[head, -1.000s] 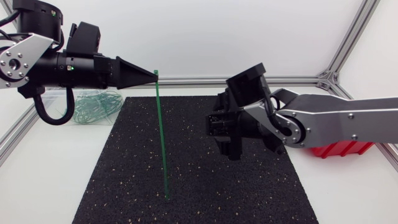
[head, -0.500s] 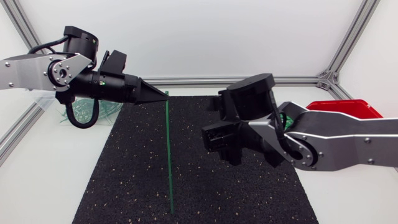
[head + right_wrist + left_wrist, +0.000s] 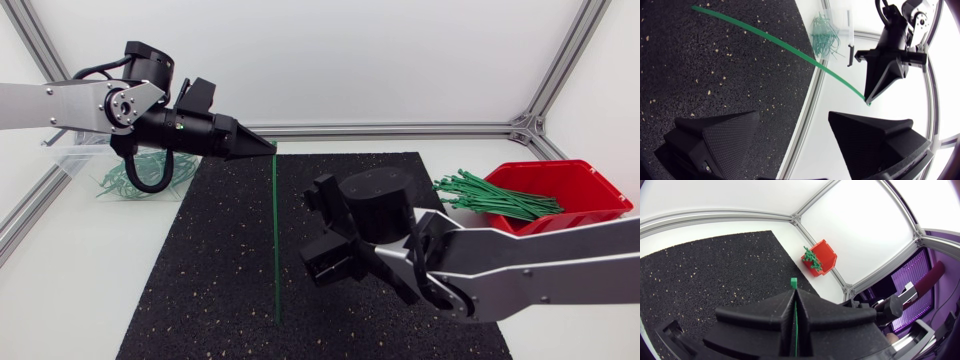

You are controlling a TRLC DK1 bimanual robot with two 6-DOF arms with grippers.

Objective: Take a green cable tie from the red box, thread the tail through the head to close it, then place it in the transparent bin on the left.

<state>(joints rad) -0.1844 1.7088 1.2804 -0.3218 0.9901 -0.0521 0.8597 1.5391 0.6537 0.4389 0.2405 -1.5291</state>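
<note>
1. The left gripper [image 3: 262,146] is closed firmly on the green cable tie [image 3: 275,235]. It pinches the tie just below the head, and the small square head sticks out past the fingertips.
2. It holds the tie high, I think so that the long tail can hang free above the black mat [image 3: 200,280], within reach of the other arm.
3. The tie is a thin, flat, bright green strip. It hangs straight, almost vertical, and is not yet looped. I cannot tell whether its tip touches the mat.
4. The right gripper [image 3: 794,116] is just beside the tail with fingers wide apart, holding nothing. Probably it is there to catch the tail for threading.
5. More ties lie in the red box [image 3: 590,175] on the right. The transparent bin [image 3: 75,157] on the left already contains some.
</note>
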